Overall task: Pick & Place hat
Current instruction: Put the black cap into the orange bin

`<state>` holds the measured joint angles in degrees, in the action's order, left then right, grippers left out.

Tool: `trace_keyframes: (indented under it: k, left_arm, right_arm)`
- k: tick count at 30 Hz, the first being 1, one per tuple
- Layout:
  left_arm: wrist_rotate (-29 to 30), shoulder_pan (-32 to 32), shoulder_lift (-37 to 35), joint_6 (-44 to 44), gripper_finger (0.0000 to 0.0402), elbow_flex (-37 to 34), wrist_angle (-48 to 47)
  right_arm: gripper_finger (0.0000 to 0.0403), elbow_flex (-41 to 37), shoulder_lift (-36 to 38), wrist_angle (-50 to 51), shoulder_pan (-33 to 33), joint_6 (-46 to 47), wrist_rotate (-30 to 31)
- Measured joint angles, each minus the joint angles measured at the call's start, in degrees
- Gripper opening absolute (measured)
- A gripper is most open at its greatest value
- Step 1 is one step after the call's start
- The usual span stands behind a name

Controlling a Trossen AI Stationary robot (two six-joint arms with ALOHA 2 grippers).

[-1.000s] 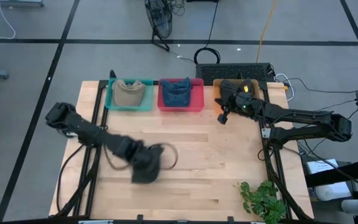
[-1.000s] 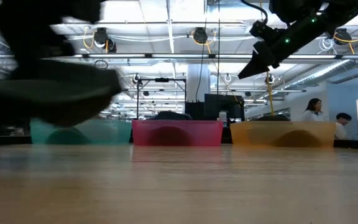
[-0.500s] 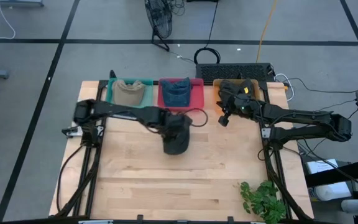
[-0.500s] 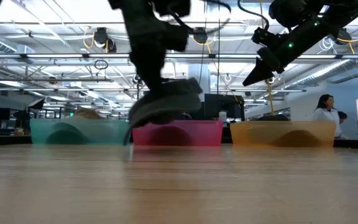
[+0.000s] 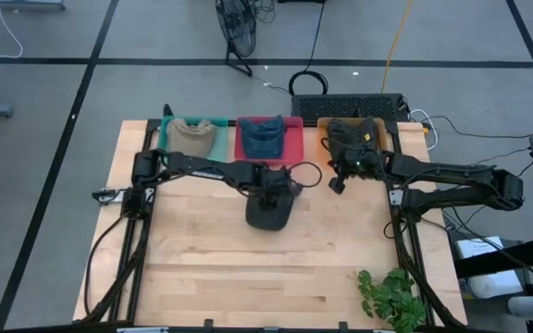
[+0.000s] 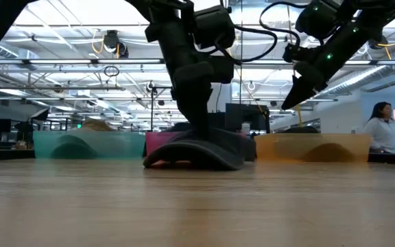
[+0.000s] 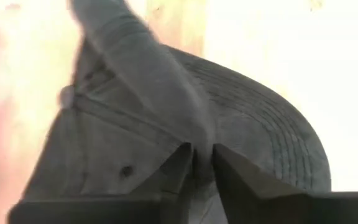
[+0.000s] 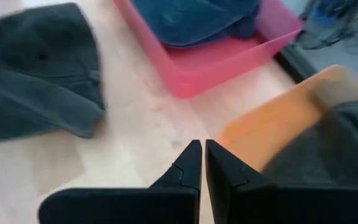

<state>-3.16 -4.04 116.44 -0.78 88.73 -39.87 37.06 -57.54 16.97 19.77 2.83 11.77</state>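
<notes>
Hat: the dark grey hat now lies on the wooden table, just in front of the pink bin. A moment ago it was up in the air.
Left gripper: the left gripper has carried the hat over from the left side and set it down. Its fingers still pinch a fold of cloth, with only a thin gap between them.
Right gripper: the right gripper hangs by the orange bin, fingers pressed together, holding nothing.
Bins: the green bin, pink bin and orange bin each hold a hat.
What it means: the hat is down, so letting go looks like the next job.
</notes>
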Motion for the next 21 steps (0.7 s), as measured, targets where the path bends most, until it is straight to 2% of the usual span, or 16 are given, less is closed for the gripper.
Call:
trace_keyframes:
  k: [6, 9, 11, 13, 16, 21]
  left_arm:
    - [0.2, -1.7, -5.8, -2.8, 0.0126, 0.0, -2.4]
    - [0.9, -3.0, -10.4, -4.7, 0.0137, 0.0, -5.5]
    - [3.9, -4.3, -14.2, -6.2, 0.0139, 0.0, -6.2]
    - [6.2, -6.1, -18.0, -6.8, 0.014, -0.4, -4.3]
    - [4.7, -9.5, -22.4, -6.8, 0.014, -2.0, 0.5]
    - [0.0, -14.1, -30.4, -6.6, 0.014, -10.8, 10.8]
  right_arm:
    - [0.0, 0.0, 0.0, -2.2, -0.1, 2.8, -6.4]
    - [0.0, 0.0, -0.5, -8.0, -0.8, 3.5, -8.4]
    - [0.0001, -0.7, -1.3, -14.2, -2.2, 3.6, -11.8]
    - [0.0008, -2.0, -2.8, -22.3, -3.7, 3.6, -17.3]
    - [0.0034, -3.4, -6.3, -32.0, -5.7, 4.2, -23.3]
    - [0.0093, -1.0, -13.7, -38.6, -7.9, 4.4, -22.2]
